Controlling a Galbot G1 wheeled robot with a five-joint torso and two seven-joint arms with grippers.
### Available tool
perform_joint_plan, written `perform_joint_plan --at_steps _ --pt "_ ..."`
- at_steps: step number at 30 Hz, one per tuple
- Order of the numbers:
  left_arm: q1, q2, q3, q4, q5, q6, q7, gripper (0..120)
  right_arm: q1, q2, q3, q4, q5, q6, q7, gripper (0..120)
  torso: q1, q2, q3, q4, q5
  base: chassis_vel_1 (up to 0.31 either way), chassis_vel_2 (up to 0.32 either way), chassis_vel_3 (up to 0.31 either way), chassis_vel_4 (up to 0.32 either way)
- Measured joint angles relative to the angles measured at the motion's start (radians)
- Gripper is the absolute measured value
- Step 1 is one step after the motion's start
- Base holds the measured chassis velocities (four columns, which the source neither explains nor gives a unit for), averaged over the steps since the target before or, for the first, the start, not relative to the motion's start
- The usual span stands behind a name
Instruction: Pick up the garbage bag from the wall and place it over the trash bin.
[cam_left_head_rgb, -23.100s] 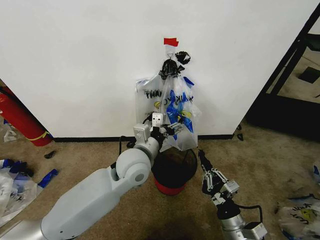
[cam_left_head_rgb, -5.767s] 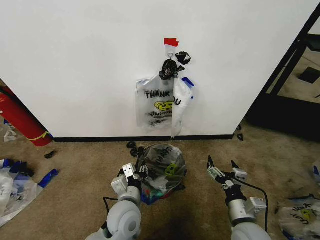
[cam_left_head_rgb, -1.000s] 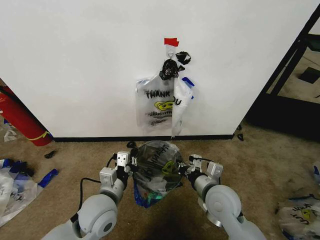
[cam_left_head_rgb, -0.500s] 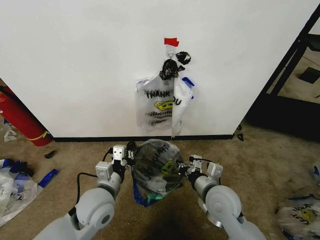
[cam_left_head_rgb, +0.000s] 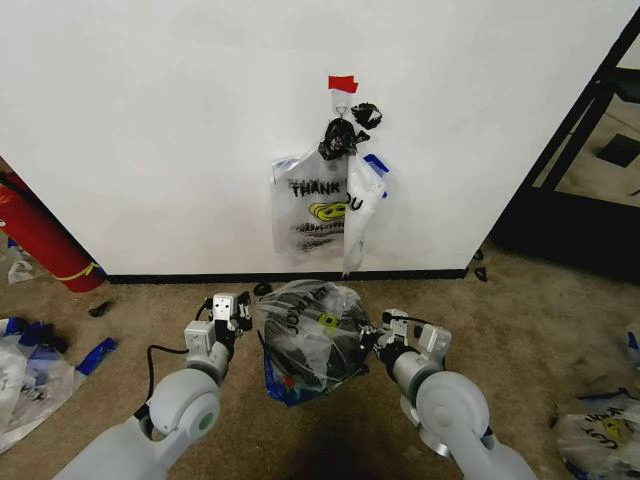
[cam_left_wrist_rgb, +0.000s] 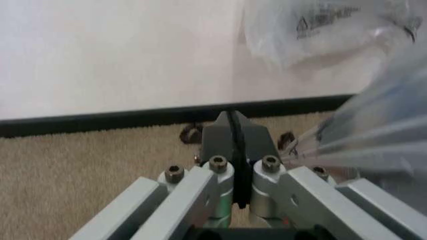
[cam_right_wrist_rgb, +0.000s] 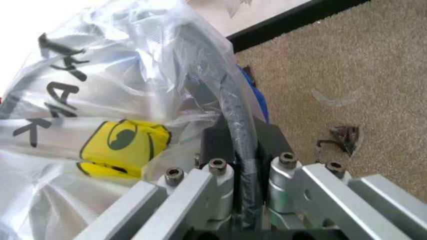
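The thin see-through white plastic garbage bag (cam_left_head_rgb: 312, 330) with black lettering and a yellow smiley lies crinkled and domed over the small round black wire-mesh trash bin (cam_right_wrist_rgb: 230, 117), whose dark rim shows under the film in the right wrist view. The left gripper (cam_left_head_rgb: 234, 312) sits just beside the bag's left edge, its jaws pressed together on a stretched fold of film that fans away from the tips in the left wrist view (cam_left_wrist_rgb: 235, 145). The right gripper (cam_left_head_rgb: 379, 337) sits at the bag's right edge; its wrist camera shows the jaws (cam_right_wrist_rgb: 233, 150) narrowly clamped on the bin's rim with bag film over it. Bare tan carpet (cam_left_head_rgb: 520, 300) lies outside both grippers; beyond their tips the plain white wall (cam_left_head_rgb: 160, 120) meets its black baseboard, and more such bags (cam_left_head_rgb: 320, 200) hang there
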Motion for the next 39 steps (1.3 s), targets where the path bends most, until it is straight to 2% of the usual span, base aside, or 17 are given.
perform_joint_plan --at_steps 9,12,19,21,23,25,27,28,29,30,32,35,36,39 --pt "-0.005 -0.019 0.016 0.034 0.006 -0.027 0.041 0 -0.005 -0.002 -0.001 0.014 0.011 0.0 -0.001 1 0.0 0.0 0.0 -0.0001 -0.0001 0.0 0.0 0.0 0.0" --pt "-0.008 -0.015 0.008 0.029 0.0 -0.019 0.02 4 -0.006 -0.002 0.001 0.013 0.011 0.0 -0.001 1 0.0 0.0 0.0 -0.0002 -0.0002 0.0 0.0 0.0 0.0" --pt "0.047 0.011 -0.024 -0.032 0.007 0.016 -0.018 36 0.015 0.011 0.033 -0.009 0.035 0.005 0.004 1 0.0 0.0 0.0 0.0002 -0.0001 0.0 0.0 0.0 0.0" --pt "0.048 0.009 -0.028 -0.034 0.007 0.015 -0.024 37 0.019 0.014 0.04 -0.012 0.041 0.006 0.007 1 0.0 0.0 0.0 0.0001 -0.0002 0.0 0.0 0.0 0.0" --pt "0.048 -0.003 -0.043 -0.038 -0.006 0.003 -0.049 47 0.021 0.022 0.06 -0.012 0.059 0.008 0.017 1 0.0 0.0 0.0 0.0 0.0001 0.0 0.0 0.0 0.0" --pt "0.055 -0.025 -0.062 -0.049 -0.054 -0.016 -0.074 54 0.015 0.028 0.075 -0.01 0.067 0.009 0.021 1 0.0 0.0 0.0 -0.0003 -0.0001 0.0 0.0 0.0 0.0" --pt "0.088 -0.061 -0.096 -0.08 -0.188 -0.052 -0.075 64 -0.001 0.036 0.095 -0.007 0.071 0.009 0.024 1 0.0 0.0 0.0 -0.0002 0.0001 0.0 0.0 0.0 0.0" --pt "0.088 -0.061 -0.096 -0.08 -0.188 -0.052 -0.075 64 -0.001 0.036 0.095 -0.007 0.071 0.009 0.024 1 0.0 0.0 0.0 -0.0002 0.0001 0.0 0.0 0.0 0.0" --pt "0.106 -0.072 -0.104 -0.089 -0.244 -0.076 -0.056 67 -0.009 0.04 0.106 -0.005 0.071 0.01 0.025 1 0.0 0.0 0.0 -0.0001 0.0001 0.0 0.0 0.0 0.0" --pt "0.126 -0.082 -0.108 -0.094 -0.32 -0.113 -0.021 70 -0.019 0.043 0.119 -0.002 0.071 0.01 0.026 1 0.0 0.0 0.0 0.0004 0.0 0.0 0.0 0.0 0.0" --pt "0.165 -0.083 -0.114 -0.092 -0.48 -0.192 0.077 82 -0.032 0.048 0.148 0.002 0.075 0.01 0.029 1 0.0 0.0 0.0 -0.0006 -0.0002 0.0 0.0 0.0 0.0" --pt "0.189 -0.063 -0.117 -0.071 -0.617 -0.224 0.185 91 -0.027 0.051 0.171 0.005 0.095 0.008 0.039 1 0.0 0.0 0.0 0.0001 0.0002 0.0 0.0 0.0 0.0" --pt "0.189 -0.063 -0.117 -0.071 -0.617 -0.224 0.185 91 -0.027 0.051 0.171 0.005 0.095 0.008 0.039 1 0.0 0.0 0.0 0.0001 0.0002 0.0 0.0 0.0 0.0" --pt "0.198 -0.053 -0.107 -0.033 -0.69 -0.234 0.283 100 -0.013 0.058 0.206 0.005 0.138 0.002 0.056 1 0.0 0.0 0.0 0.0 0.0 0.0 0.0 0.0 0.0"
